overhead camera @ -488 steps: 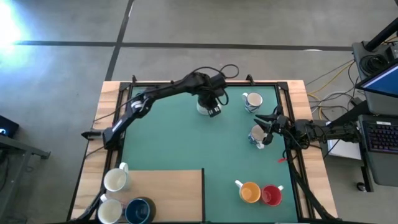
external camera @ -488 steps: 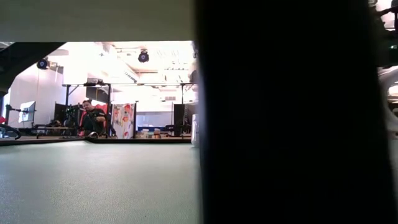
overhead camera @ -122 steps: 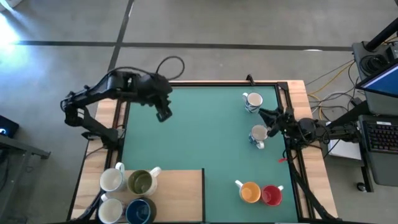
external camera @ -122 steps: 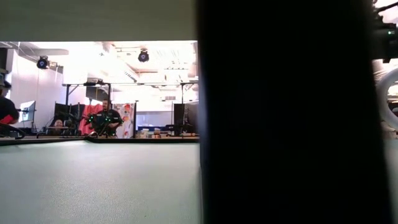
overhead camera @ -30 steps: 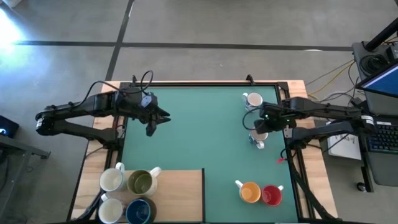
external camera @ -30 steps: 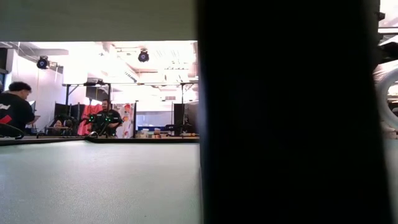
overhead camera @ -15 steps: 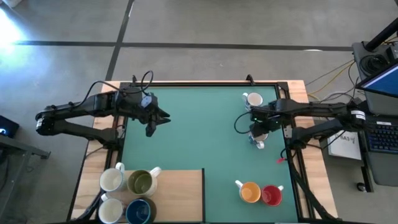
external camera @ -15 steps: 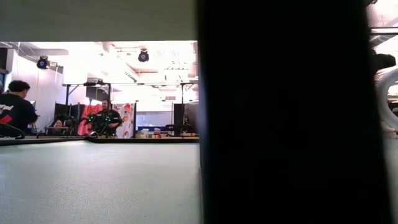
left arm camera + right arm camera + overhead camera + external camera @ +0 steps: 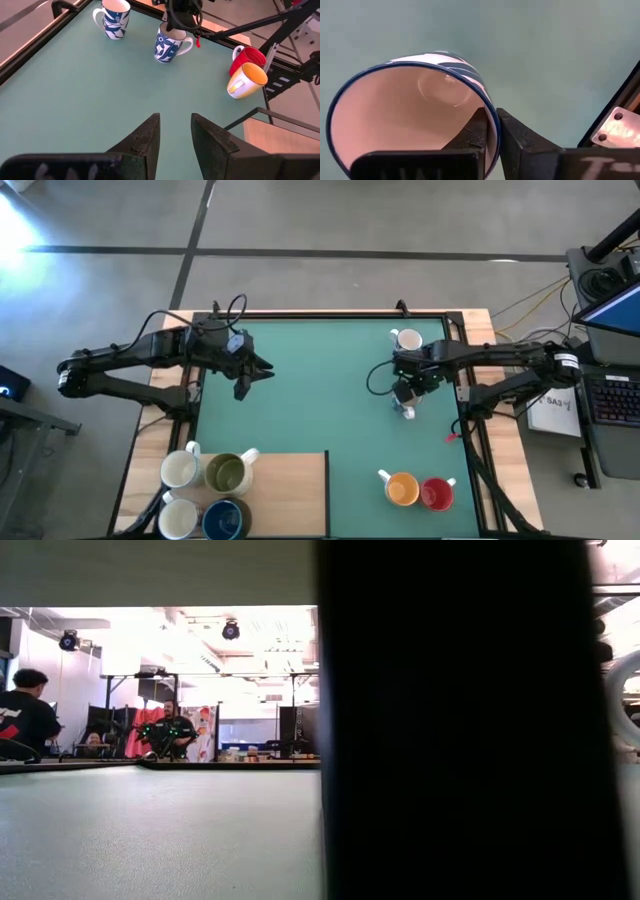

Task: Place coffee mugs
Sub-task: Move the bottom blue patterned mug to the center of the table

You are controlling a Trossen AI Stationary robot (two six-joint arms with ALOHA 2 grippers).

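My right gripper stands over a white mug with blue leaves at the table's right side and is shut on it. A second blue-leaf mug stands beyond it near the far edge. An orange mug and a red mug stand side by side at the near right. Two white mugs, an olive mug and a dark blue mug stand on a wooden board at the near left. My left gripper hovers open at the far left, touching nothing. My right gripper holds the blue-leaf mug by its rim, one finger inside the cup and one outside, pinching the wall. The fingers come from above, pointing down. The mug stays upright, its handle toward the near edge; whether its base still touches the mat I cannot tell.
A wooden board covers the near left corner. A black frame rims the green mat. Open mat lies between the two arms. A dark block fills much of the low view; people sit in the room behind.
My right arm has come down and shut its gripper on the blue-leaf mug. The mug's handle now shows a little farther left than before.
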